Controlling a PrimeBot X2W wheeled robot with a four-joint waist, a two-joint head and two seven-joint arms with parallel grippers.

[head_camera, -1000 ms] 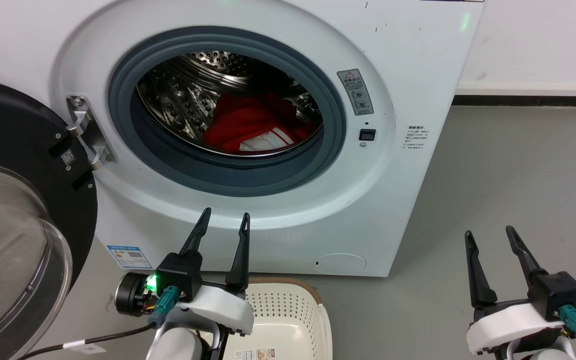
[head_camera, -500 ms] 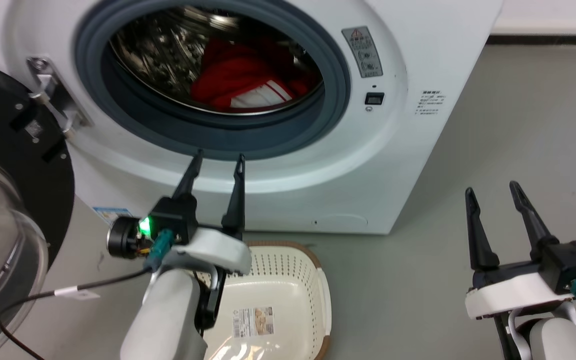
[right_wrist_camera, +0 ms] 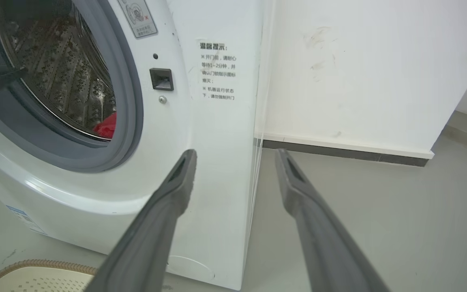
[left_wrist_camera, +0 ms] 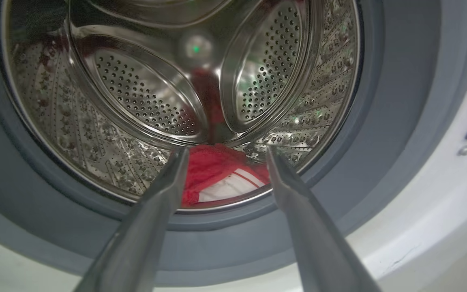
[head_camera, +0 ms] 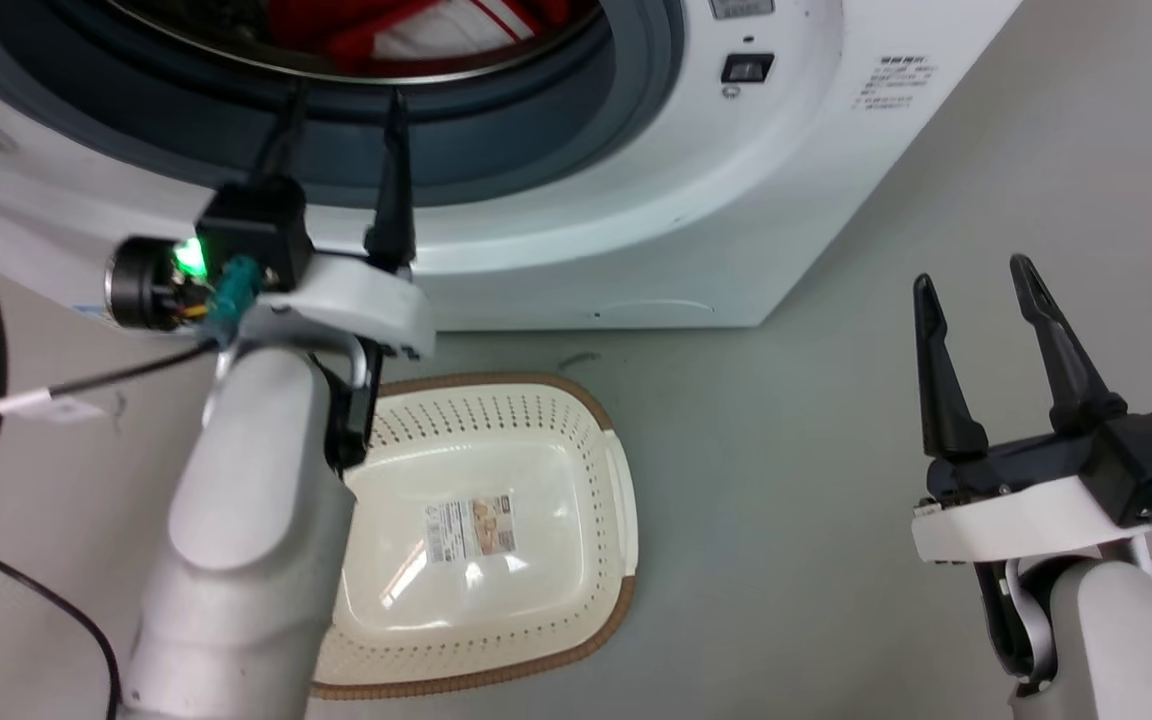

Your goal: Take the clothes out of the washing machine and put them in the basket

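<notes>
Left gripper (head_camera: 343, 95) spread wide and empty at the washing machine (head_camera: 656, 200) ring, clothes (left_wrist_camera: 217, 178) ahead of its fingertips; basket (head_camera: 620, 500) beneath its arm; right gripper (head_camera: 973, 272) likewise spread, empty.

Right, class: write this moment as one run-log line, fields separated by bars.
stage: reach | left jaws: open, at washing machine mouth, facing clothes in drum | right jaws: open, empty | basket: no clothes

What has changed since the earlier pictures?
The left end effector reached forward to the grey ring of the washing machine, open and empty. The head camera tipped down. The clothes remain in the drum; the basket stays empty, the right end effector open.
</notes>
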